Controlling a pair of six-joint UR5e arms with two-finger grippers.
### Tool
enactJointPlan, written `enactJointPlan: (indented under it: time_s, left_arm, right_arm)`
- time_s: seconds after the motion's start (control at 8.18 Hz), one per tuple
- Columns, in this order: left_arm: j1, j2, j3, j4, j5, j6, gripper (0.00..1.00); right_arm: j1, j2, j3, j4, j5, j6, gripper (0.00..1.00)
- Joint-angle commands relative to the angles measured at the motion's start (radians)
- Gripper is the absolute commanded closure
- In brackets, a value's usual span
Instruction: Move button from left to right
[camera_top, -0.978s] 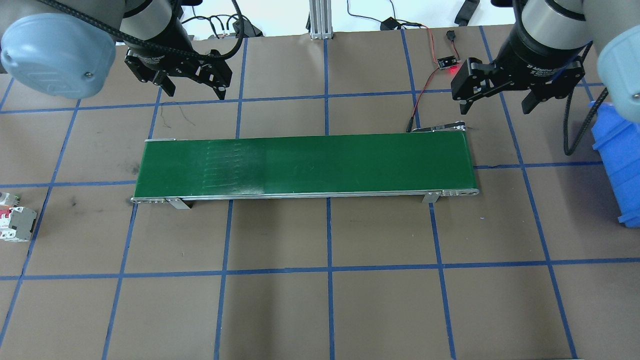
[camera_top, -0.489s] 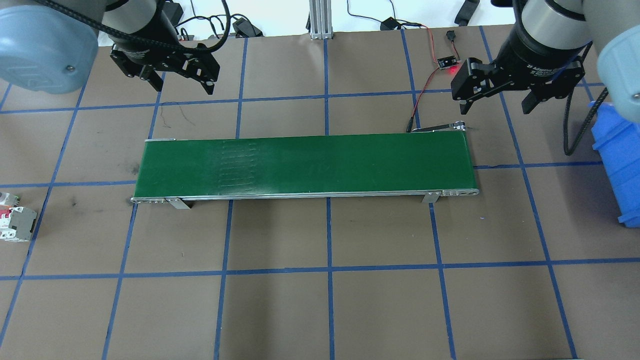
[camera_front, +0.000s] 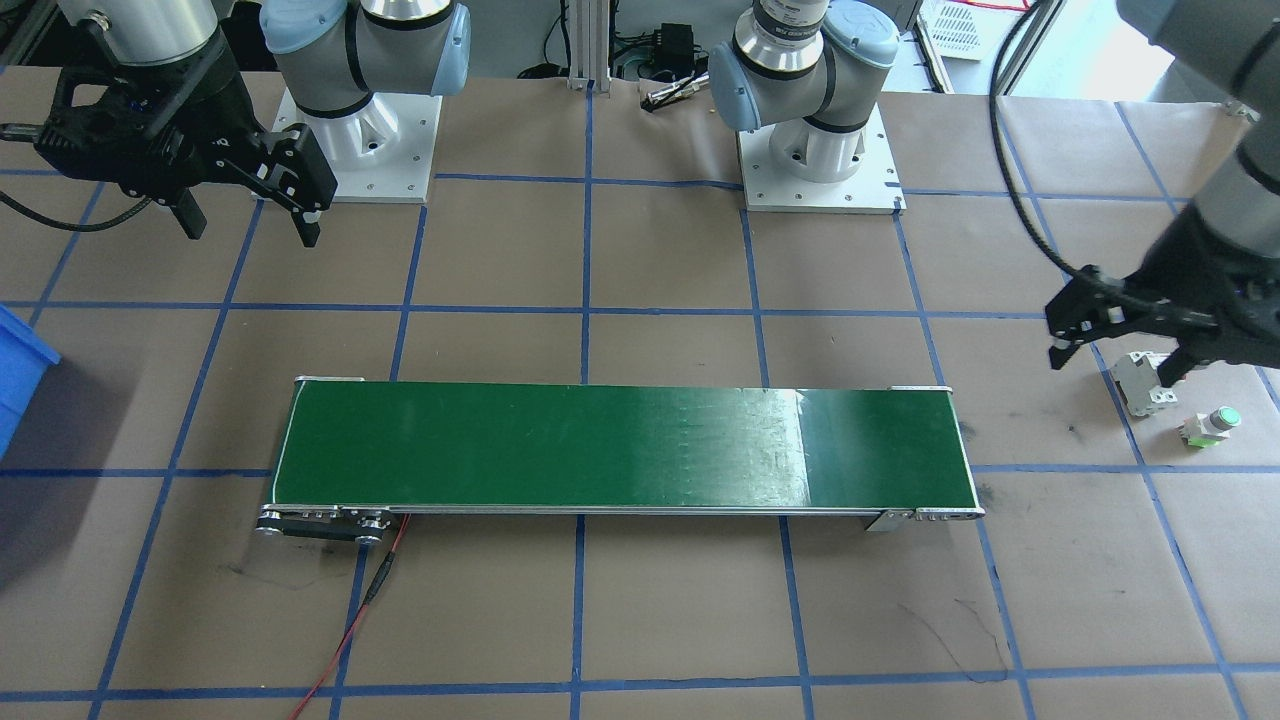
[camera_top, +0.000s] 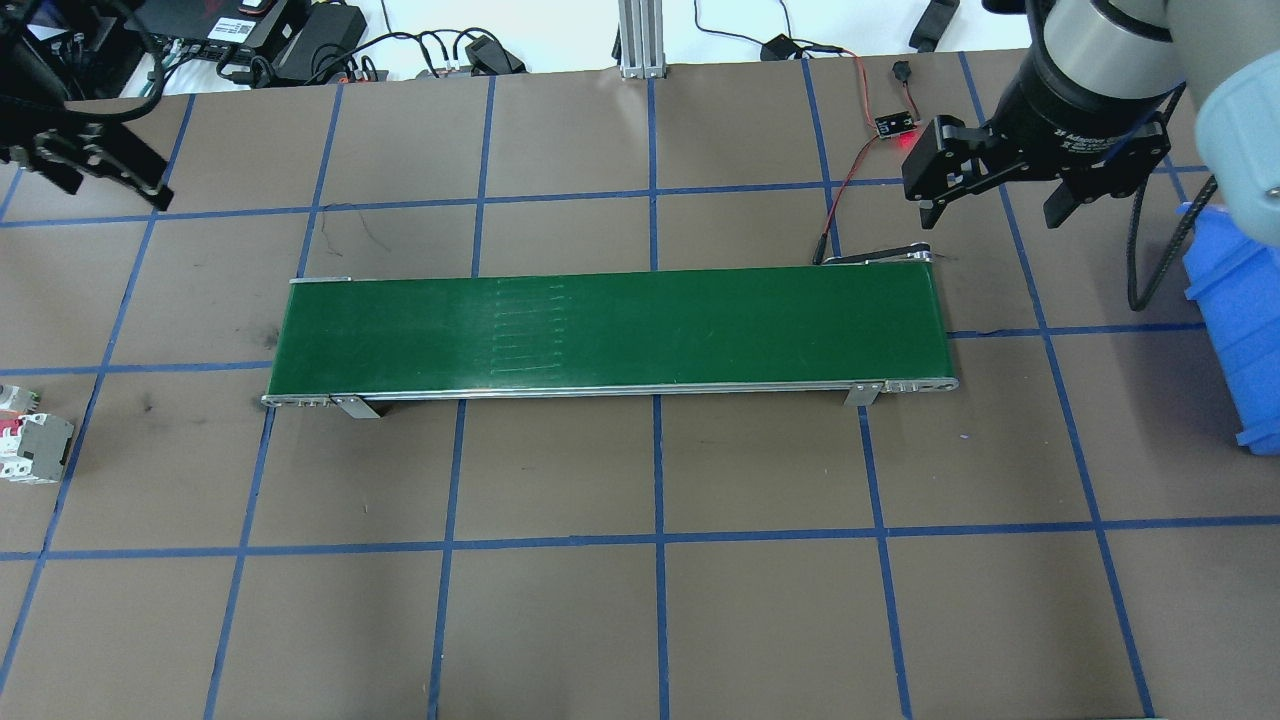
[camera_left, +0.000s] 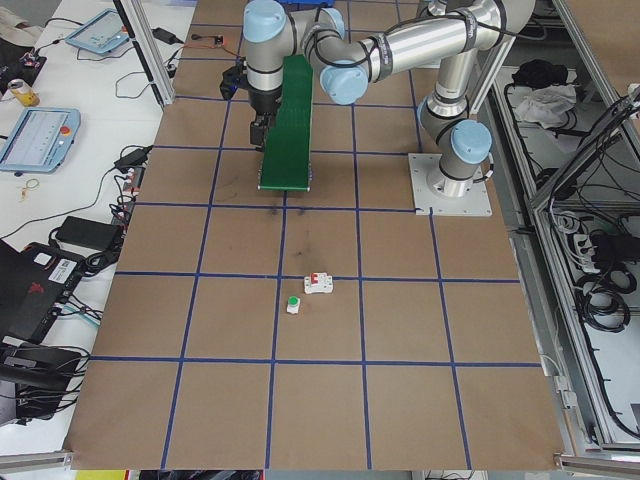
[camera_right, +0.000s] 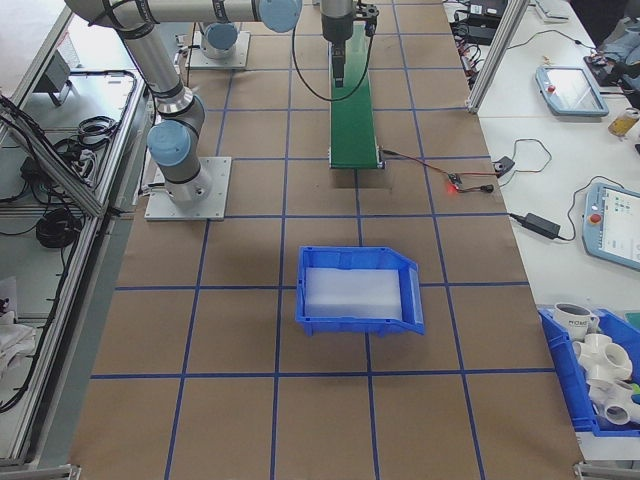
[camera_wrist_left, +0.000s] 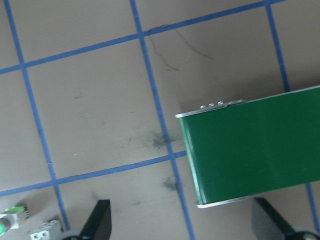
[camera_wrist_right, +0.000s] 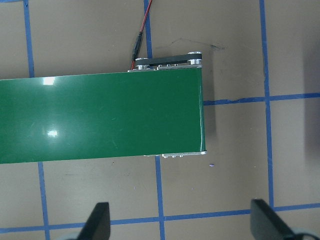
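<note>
The button (camera_front: 1212, 425) sits untouched at right of the front view, left gripper (camera_front: 1118, 350) spread wide, high up and still short of the neighbouring breaker (camera_front: 1140, 381); the approach is under way, and next it should shift over and descend.

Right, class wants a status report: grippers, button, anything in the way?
Left gripper open, empty, high up, off to the side of breaker. Right gripper open, empty. Button on table beside breaker, ungrasped. Belt bare.

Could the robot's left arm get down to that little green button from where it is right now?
Probably yes. The left gripper hangs open high up, well to the side of the button, which stands in the open; only the circuit breaker sits close by.
</note>
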Motion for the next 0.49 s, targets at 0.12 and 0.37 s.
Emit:
enactJointPlan:
  time_s: [0.12, 0.37]
  left_arm:
    - [0.296, -0.122, 0.001, 0.172, 0.005, 0.428, 0.00]
    - [0.375, -0.209, 0.011, 0.226, 0.002, 0.556, 0.00]
  right_arm:
    - [0.000, 0.001, 0.000, 0.000, 0.000, 0.000, 0.00]
    - [0.000, 0.001, 0.000, 0.000, 0.000, 0.000, 0.00]
